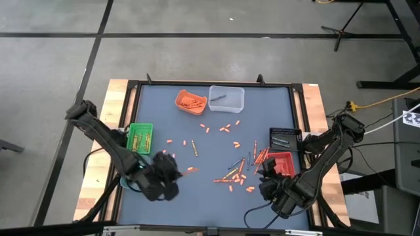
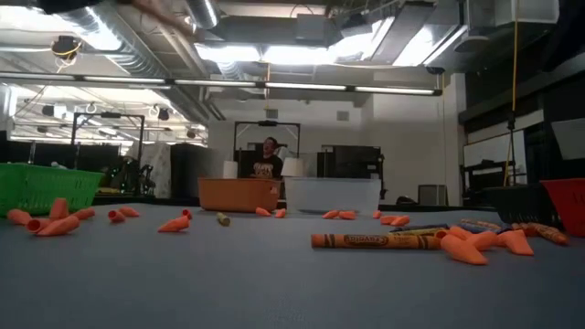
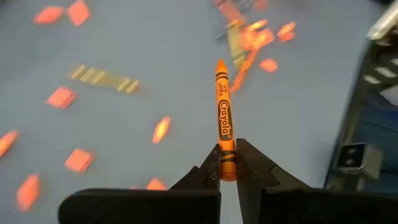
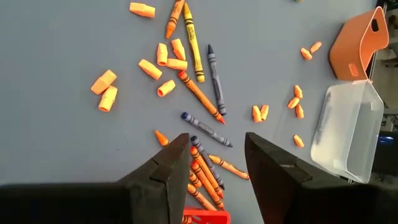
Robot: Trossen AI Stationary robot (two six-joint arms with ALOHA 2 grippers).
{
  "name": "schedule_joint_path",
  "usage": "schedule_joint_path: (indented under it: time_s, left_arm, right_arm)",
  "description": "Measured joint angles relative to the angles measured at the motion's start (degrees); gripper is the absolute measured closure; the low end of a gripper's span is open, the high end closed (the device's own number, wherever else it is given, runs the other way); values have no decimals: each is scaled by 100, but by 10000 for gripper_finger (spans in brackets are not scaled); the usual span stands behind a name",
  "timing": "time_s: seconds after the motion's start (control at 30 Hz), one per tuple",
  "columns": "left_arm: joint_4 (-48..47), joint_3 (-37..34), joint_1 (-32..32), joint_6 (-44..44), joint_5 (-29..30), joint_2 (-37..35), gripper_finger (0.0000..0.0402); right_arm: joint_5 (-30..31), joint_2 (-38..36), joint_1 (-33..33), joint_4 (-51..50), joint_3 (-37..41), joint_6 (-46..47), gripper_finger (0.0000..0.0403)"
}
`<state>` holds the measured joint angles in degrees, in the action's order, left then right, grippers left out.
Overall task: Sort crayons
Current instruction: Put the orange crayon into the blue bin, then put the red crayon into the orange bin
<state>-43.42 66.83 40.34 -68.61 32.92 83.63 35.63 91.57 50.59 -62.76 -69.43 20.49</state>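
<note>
1. Left tool (image 3: 227,167) is clamped on an orange crayon (image 3: 223,116), held above the table (image 1: 197,196) near-left.
2. Right tool (image 4: 216,155) hangs near-right, fingers apart, over loose crayons (image 4: 200,96).

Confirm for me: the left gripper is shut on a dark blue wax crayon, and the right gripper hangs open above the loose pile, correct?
Not quite. The left gripper is shut on an orange wax crayon, not a dark blue one, as the left wrist view shows. The rest holds: the right gripper hangs open above the loose pile of crayons.
</note>
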Motion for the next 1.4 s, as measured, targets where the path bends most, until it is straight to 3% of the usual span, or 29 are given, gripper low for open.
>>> schedule_joint_path:
  time_s: [0.13,0.4,0.53,0.67,1.03,1.2,1.4]
  left_arm:
    - [-1391,4,210,-1376,-585,-322,393]
    - [-3683,7,433,-3177,-2592,-427,393]
    - [-4151,7,509,-3768,-3310,-414,393]
    - [-4209,7,573,-3904,-3669,-414,390]
    - [-4207,5,624,-3929,-3629,-414,336]
    - [-4205,7,624,-3931,-3149,-414,313]
    - [-3952,4,620,-3967,-2093,-414,308]
  right_arm:
    - [-2,0,0,0,0,0,251]
    - [0,0,0,-2,0,-2,251]
    - [0,0,0,18,0,-2,251]
    - [3,0,0,39,0,-2,251]
    - [17,0,-4,341,0,-327,251]
    - [-108,2,-256,547,0,-928,251]
    - [-1279,2,-939,890,0,-2260,251]
